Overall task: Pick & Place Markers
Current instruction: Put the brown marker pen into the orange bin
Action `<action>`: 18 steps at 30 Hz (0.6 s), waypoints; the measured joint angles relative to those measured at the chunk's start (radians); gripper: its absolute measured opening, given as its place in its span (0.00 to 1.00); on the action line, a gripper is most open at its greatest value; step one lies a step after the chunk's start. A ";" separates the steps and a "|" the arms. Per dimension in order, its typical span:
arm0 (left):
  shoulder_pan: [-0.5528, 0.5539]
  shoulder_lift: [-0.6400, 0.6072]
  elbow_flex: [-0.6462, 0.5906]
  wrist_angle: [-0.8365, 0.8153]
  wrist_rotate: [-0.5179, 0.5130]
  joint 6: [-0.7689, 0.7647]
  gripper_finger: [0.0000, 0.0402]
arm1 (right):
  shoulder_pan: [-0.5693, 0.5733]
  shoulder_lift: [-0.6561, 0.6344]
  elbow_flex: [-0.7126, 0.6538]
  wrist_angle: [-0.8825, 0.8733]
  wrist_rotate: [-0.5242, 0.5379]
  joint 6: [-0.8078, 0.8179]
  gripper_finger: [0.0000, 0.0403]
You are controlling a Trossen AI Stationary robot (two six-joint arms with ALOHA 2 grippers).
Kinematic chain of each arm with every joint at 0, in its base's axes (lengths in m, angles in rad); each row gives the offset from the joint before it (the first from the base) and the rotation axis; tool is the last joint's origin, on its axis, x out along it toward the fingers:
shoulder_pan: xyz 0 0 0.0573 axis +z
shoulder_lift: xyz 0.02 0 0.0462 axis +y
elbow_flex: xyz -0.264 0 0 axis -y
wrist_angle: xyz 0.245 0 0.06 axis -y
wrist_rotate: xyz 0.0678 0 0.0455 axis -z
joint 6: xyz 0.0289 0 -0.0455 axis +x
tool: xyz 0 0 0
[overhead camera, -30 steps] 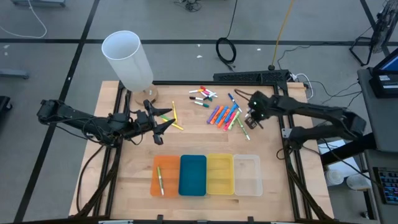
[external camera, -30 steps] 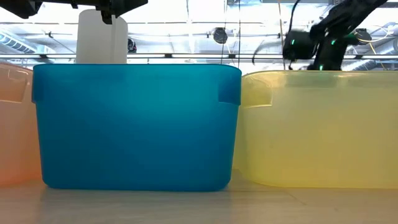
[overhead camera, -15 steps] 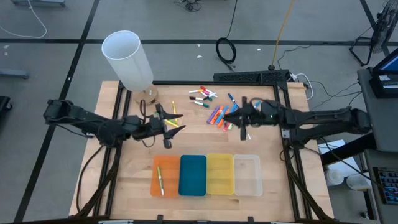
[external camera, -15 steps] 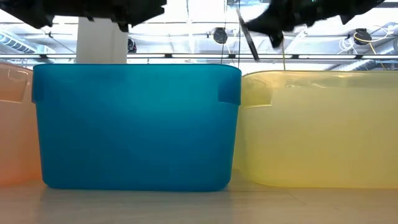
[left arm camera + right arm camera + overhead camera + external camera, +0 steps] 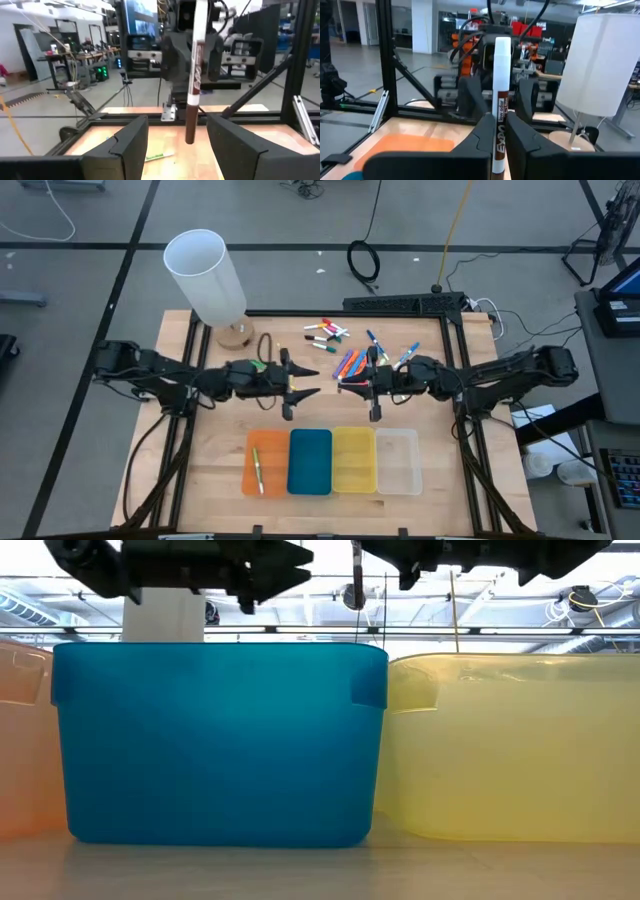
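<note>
My right gripper (image 5: 352, 386) (image 5: 500, 145) is shut on a white marker (image 5: 374, 402) (image 5: 193, 75) with a brown cap, held above the table's middle, just beyond the trays. My left gripper (image 5: 305, 382) (image 5: 182, 150) is open and empty. It faces the right gripper from a short way to its left, level with it. In the low view both grippers (image 5: 275, 565) (image 5: 405, 555) show above the tray rims, with the marker (image 5: 355, 575) between them. More markers (image 5: 358, 364) lie flat in a loose pile toward the far right, and another small group (image 5: 325, 332) lies beyond it. My right gripper pinches the marker between its two fingers (image 5: 482, 137) at the printed middle of the barrel (image 5: 499, 122). The fingers come level from the table's right and lie across the marker. The marker stands upright, white end up and brown cap (image 5: 192, 125) down, lifted clear of the table.
Near the front edge stand the orange (image 5: 270, 448), blue (image 5: 310, 461), yellow (image 5: 353, 460) and clear (image 5: 397, 461) trays in a row; a green marker (image 5: 257, 471) lies in the orange one. A tall white cylinder on a wooden base (image 5: 205, 275) stands at the far left corner.
My right gripper has carried the marker from the pile toward the table's left and near edge, turning until the marker stands upright. My left gripper has moved toward the right, staying open. The two grippers now face each other over the table's middle.
</note>
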 joint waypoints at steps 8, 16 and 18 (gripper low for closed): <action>0.000 0.136 0.109 -0.004 0.075 -0.002 0.52 | 0.000 0.013 0.000 0.016 0.000 -0.007 0.03; 0.000 0.231 0.201 0.001 0.092 -0.008 0.52 | 0.000 0.013 0.000 0.017 -0.003 -0.006 0.03; 0.000 0.254 0.228 0.000 0.091 -0.006 0.52 | 0.000 0.013 0.000 0.017 -0.003 0.001 0.03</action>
